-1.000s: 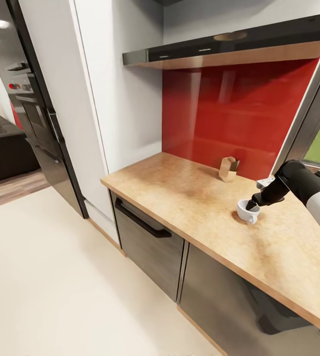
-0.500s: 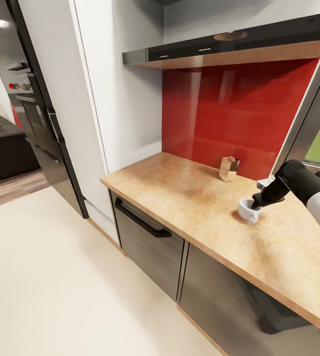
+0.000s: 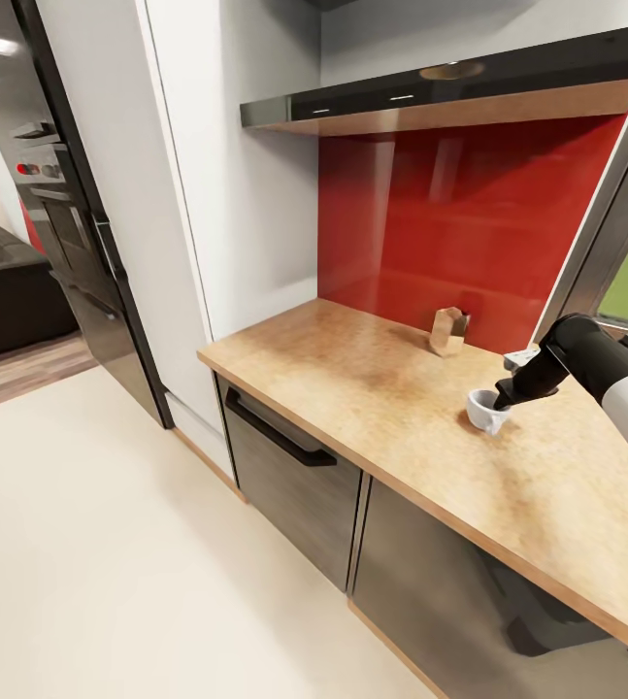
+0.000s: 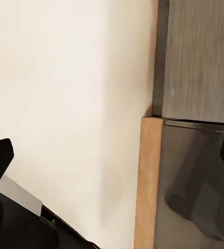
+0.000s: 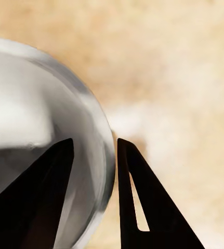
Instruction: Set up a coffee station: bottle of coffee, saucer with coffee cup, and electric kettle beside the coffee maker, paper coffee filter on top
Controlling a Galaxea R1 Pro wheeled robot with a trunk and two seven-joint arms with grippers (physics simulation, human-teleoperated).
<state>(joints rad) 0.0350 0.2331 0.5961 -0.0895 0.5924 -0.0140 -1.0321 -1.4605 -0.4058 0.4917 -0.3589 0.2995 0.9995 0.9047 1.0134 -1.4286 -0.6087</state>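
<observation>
1 cup (image 3: 485,412) on the counter (image 3: 372,388), 1 small brown carton (image 3: 446,332) behind. R gripper (image 3: 500,398) clamped on cup rim, 1 finger (image 5: 44,197) inside. L gripper (image 4: 112,161) apart.

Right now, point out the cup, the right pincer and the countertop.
cup (image 3: 483,415), head view, on its white side wall.
right pincer (image 5: 93,202), right wrist view, midway between the fingertips astride the rim.
countertop (image 3: 352,379), head view, bare wood surface.
</observation>
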